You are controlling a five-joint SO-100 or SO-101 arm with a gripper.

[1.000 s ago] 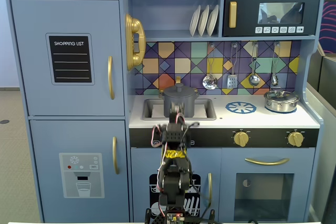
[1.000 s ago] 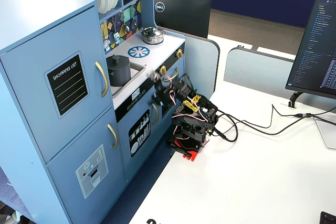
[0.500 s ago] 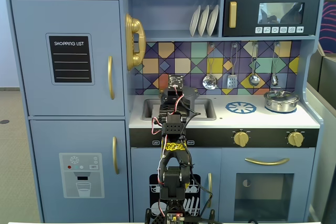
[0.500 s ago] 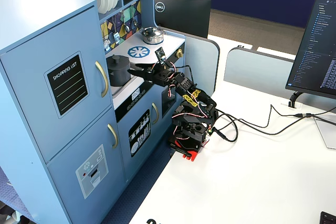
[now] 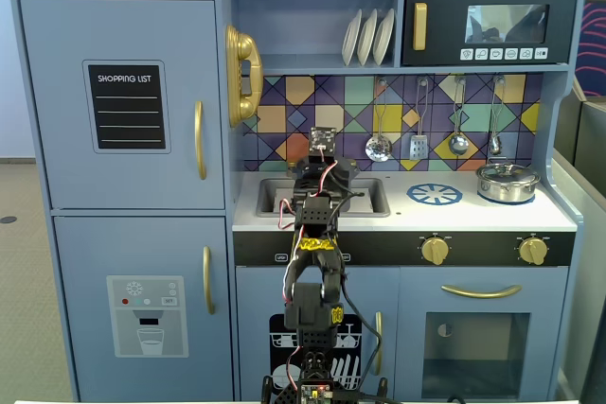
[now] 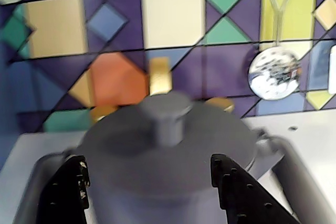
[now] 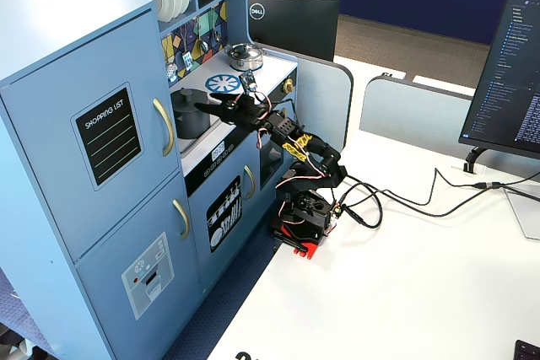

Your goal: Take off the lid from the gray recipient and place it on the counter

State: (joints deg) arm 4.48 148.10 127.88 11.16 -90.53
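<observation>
Two fingers, spread apart, flank the blurred lid, seemingly untouched.

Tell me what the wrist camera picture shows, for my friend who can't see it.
A round dark-gray lid with a knob on top fills the middle, still sitting on the gray pot. The gripper has its black jaws open, one on each side of it. Behind are colorful wall tiles and a shiny hanging spoon.

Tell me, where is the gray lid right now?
In the wrist view, the lid sits low in the middle on the gray pot in the sink, between the open end effector fingers.
</observation>
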